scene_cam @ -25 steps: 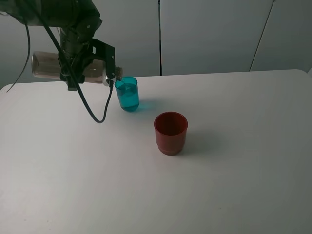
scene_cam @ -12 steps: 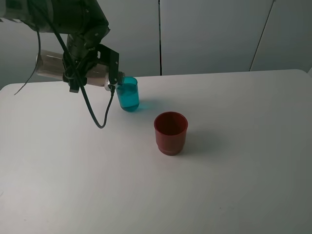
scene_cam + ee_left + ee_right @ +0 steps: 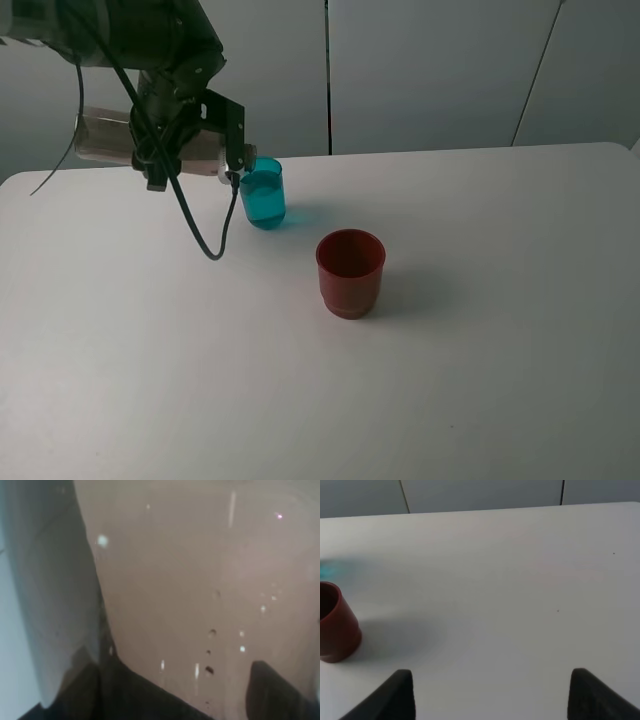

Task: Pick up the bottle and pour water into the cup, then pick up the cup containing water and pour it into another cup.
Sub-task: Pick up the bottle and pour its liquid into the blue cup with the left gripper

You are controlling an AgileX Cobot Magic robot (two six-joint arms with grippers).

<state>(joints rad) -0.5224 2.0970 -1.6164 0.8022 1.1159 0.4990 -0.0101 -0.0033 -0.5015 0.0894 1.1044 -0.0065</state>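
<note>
My left gripper (image 3: 185, 132) is shut on the bottle (image 3: 100, 138), which lies almost level in the air at the back left, its neck right at the rim of the cup (image 3: 262, 195). That teal cup stands upright with water in it. The left wrist view is filled by the bottle (image 3: 200, 580), clamped in the left gripper (image 3: 180, 690). Another cup (image 3: 350, 272), dark red, stands upright nearer the middle, apart from the teal one. In the right wrist view my right gripper (image 3: 495, 697) is open over bare table, with the red cup (image 3: 335, 630) off to one side.
The white table (image 3: 500, 350) spreads wide to the right and front. A black cable (image 3: 205, 235) hangs from the left arm in a loop just above the table, beside the teal cup. Grey wall panels stand behind the table.
The left arm has carried the bottle slightly to the right, bringing its neck closer over the teal cup's rim. Both cups stand where they were.
</note>
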